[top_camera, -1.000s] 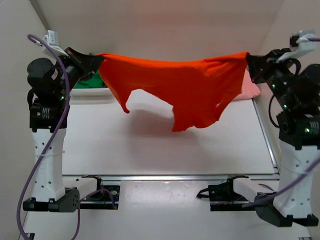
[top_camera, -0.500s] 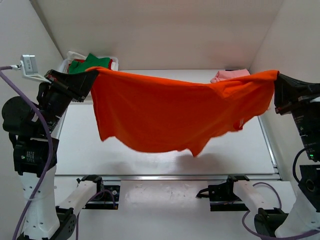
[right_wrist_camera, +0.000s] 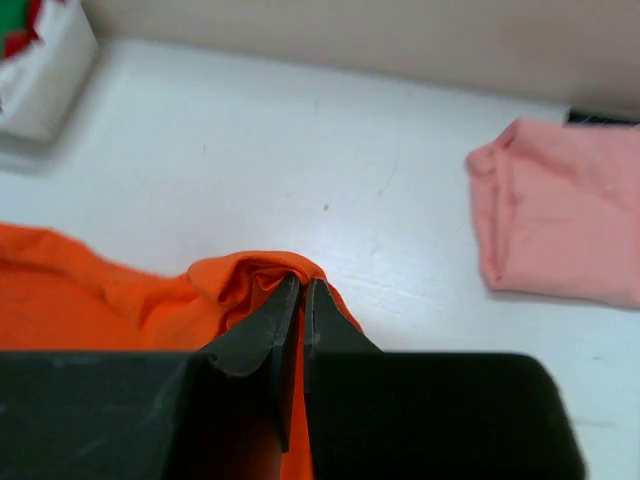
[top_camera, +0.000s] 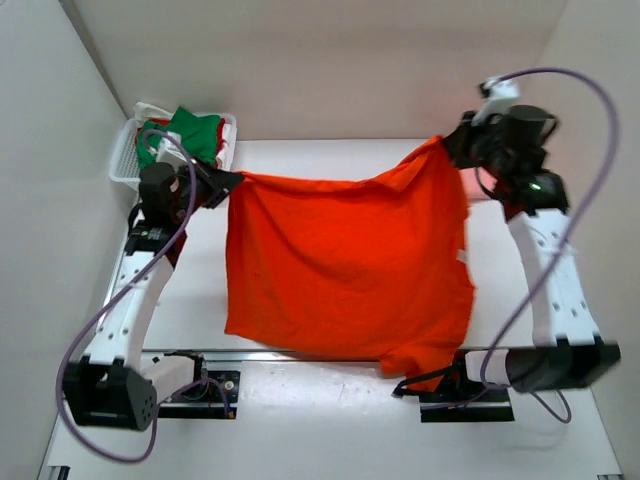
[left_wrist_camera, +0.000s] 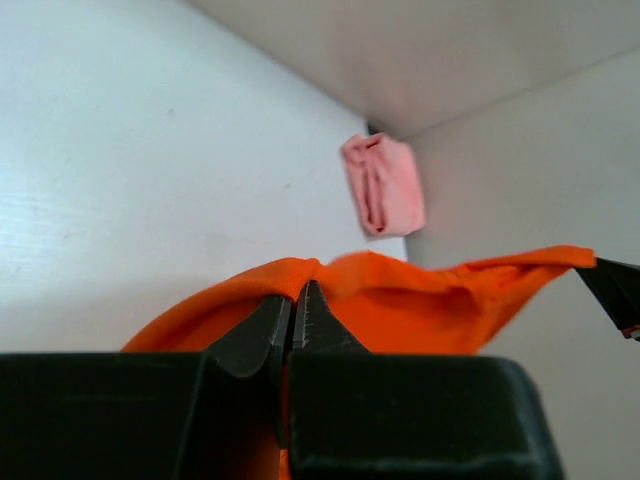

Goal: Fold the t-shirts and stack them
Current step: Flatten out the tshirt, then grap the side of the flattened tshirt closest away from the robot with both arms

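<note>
The bright orange-red t-shirt (top_camera: 345,265) is stretched between both grippers over the table, its lower edge draped past the near table edge. My left gripper (top_camera: 228,183) is shut on its left top corner (left_wrist_camera: 300,275). My right gripper (top_camera: 450,145) is shut on its right top corner (right_wrist_camera: 270,275). The pale pink t-shirt (right_wrist_camera: 565,210) lies folded at the far right; it also shows in the left wrist view (left_wrist_camera: 383,185) and mostly hides behind the right arm in the top view. The green t-shirt (top_camera: 195,130) and a bit of the red one (top_camera: 150,128) sit in the basket.
A white mesh basket (top_camera: 122,160) stands at the far left corner, also in the right wrist view (right_wrist_camera: 45,70). Walls close the table at the back and both sides. A metal rail (top_camera: 180,352) runs along the near edge.
Both arms have swung down and forward from a raised spread. The orange-red shirt went from hanging high in the air to slanting down in the air, its top edge still held well above the table.
</note>
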`<state>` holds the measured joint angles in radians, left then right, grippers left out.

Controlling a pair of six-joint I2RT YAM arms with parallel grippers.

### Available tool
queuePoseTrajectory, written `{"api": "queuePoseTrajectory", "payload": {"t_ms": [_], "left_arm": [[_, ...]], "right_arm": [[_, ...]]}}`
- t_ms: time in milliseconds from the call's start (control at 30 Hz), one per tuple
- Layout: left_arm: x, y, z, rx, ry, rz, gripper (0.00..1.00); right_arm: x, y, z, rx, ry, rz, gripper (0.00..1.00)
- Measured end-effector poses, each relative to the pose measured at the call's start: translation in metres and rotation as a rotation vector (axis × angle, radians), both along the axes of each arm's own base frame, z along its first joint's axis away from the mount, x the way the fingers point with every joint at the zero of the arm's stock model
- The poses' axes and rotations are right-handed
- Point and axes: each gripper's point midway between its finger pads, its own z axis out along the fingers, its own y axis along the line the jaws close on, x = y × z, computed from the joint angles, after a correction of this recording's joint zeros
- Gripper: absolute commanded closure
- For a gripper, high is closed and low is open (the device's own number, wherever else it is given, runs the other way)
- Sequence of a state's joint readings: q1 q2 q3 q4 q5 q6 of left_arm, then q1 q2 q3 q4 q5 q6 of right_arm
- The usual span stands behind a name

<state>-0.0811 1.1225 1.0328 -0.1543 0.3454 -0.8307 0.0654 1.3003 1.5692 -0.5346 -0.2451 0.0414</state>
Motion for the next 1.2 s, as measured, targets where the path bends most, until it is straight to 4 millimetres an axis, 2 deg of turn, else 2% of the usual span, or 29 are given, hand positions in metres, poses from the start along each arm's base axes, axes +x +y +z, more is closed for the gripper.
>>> {"api": "queuePoseTrajectory", "payload": {"t_ms": [67,100,133,233,267,300,400,467,500,533,567,633,700,733,767,833,900,933,1033,1067,1100,1200], "left_arm": [[0.021,-0.001,-0.04,0.012,0.066,0.002,1.0],[0.026,-0.001,-0.048,0.014,0.079,0.003,1.0],[0.036,-0.003,-0.062,0.02,0.101,0.003,1.0],[0.078,-0.008,-0.104,0.036,0.143,0.006,0.99],[0.094,-0.008,-0.123,0.043,0.168,0.01,0.82],[0.109,-0.009,-0.14,0.053,0.193,0.014,0.58],[0.149,-0.008,-0.189,0.07,0.254,0.036,0.29],[0.161,-0.004,-0.21,0.079,0.283,0.064,0.26],[0.163,0.0,-0.217,0.087,0.293,0.081,0.26],[0.163,0.003,-0.218,0.093,0.298,0.094,0.27],[0.164,0.009,-0.213,0.101,0.283,0.112,0.24],[0.159,0.017,-0.192,0.106,0.24,0.137,0.23],[0.146,0.027,-0.167,0.105,0.197,0.156,0.23],[0.135,0.033,-0.15,0.106,0.169,0.167,0.22],[0.125,0.039,-0.136,0.109,0.146,0.175,0.21],[0.099,0.049,-0.115,0.132,0.11,0.189,0.21],[0.071,0.054,-0.112,0.167,0.122,0.196,0.2],[0.055,0.054,-0.118,0.193,0.144,0.189,0.18],[0.017,0.048,-0.15,0.276,0.256,0.153,0.18],[0.003,0.046,-0.168,0.311,0.319,0.136,0.17],[-0.008,0.044,-0.183,0.342,0.377,0.12,0.17],[-0.047,0.041,-0.233,0.429,0.563,0.064,0.17]], "right_arm": [[0.026,0.011,-0.056,-0.01,0.116,0.022,1.0],[0.038,0.015,-0.086,-0.016,0.181,0.031,1.0],[0.043,0.017,-0.097,-0.019,0.204,0.035,1.0],[0.082,0.024,-0.148,-0.025,0.283,0.045,1.0],[0.097,0.026,-0.163,-0.024,0.311,0.046,1.0],[0.114,0.026,-0.174,-0.017,0.328,0.043,0.96],[0.192,0.023,-0.196,-0.001,0.304,0.014,0.56],[0.235,0.011,-0.206,-0.017,0.26,-0.032,0.42],[0.251,0.004,-0.211,-0.025,0.246,-0.057,0.41],[0.263,-0.003,-0.215,-0.036,0.235,-0.079,0.32],[0.27,-0.009,-0.219,-0.041,0.237,-0.104,0.26],[0.272,-0.021,-0.221,-0.061,0.245,-0.158,0.23],[0.261,-0.035,-0.216,-0.076,0.252,-0.221,0.25],[0.248,-0.04,-0.214,-0.082,0.271,-0.248,0.26],[0.23,-0.043,-0.214,-0.08,0.286,-0.272,0.29],[0.179,-0.044,-0.216,-0.079,0.349,-0.304,0.32],[0.128,-0.038,-0.213,-0.066,0.392,-0.316,0.34],[0.095,-0.033,-0.207,-0.061,0.406,-0.319,0.35],[0.033,-0.015,-0.203,-0.053,0.434,-0.306,0.42],[0.004,-0.004,-0.208,-0.058,0.46,-0.289,0.42],[-0.011,0.005,-0.212,-0.056,0.469,-0.276,0.43],[-0.081,0.042,-0.248,-0.08,0.566,-0.193,0.43]]}}
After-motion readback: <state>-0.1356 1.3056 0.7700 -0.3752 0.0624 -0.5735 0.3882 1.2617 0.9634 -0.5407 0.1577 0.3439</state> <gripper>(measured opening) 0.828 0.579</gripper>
